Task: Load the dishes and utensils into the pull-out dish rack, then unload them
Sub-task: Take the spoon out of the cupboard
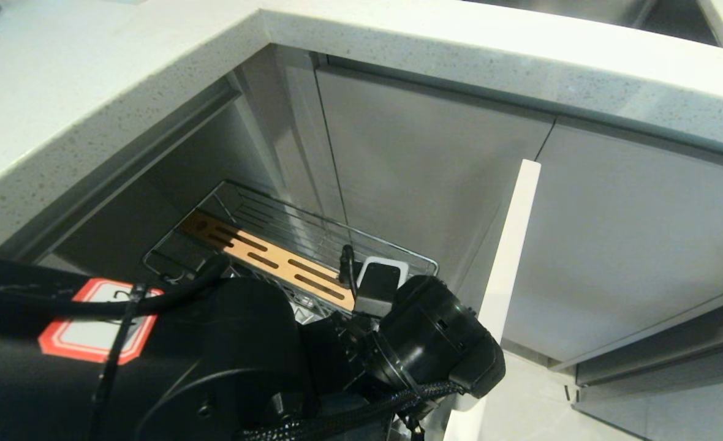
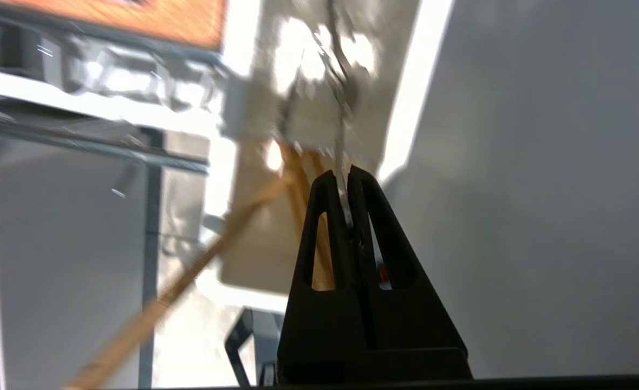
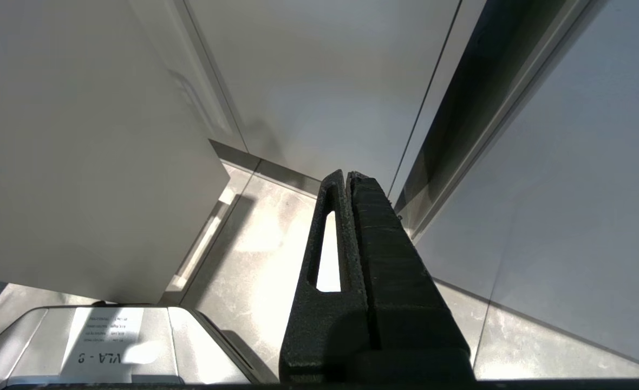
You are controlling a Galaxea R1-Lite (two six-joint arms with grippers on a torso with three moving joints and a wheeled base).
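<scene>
Looking down, we saw left claw pinching spoon handle above cutlery tub, beside chopsticks; right claw pressed together, parked near floor.

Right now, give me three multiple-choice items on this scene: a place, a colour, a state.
1. The left gripper is: A over the white plastic cutlery tub; B on a stove; C in a fridge.
2. The slotted strip in the chrome wire basket is: A blue; B orange-brown wood; C black.
3. The right gripper is: A open; B holding a plate; C shut, empty.
A, tub lies beyond its tips; B, head view shows it; C, fingers together, nothing between.
</scene>
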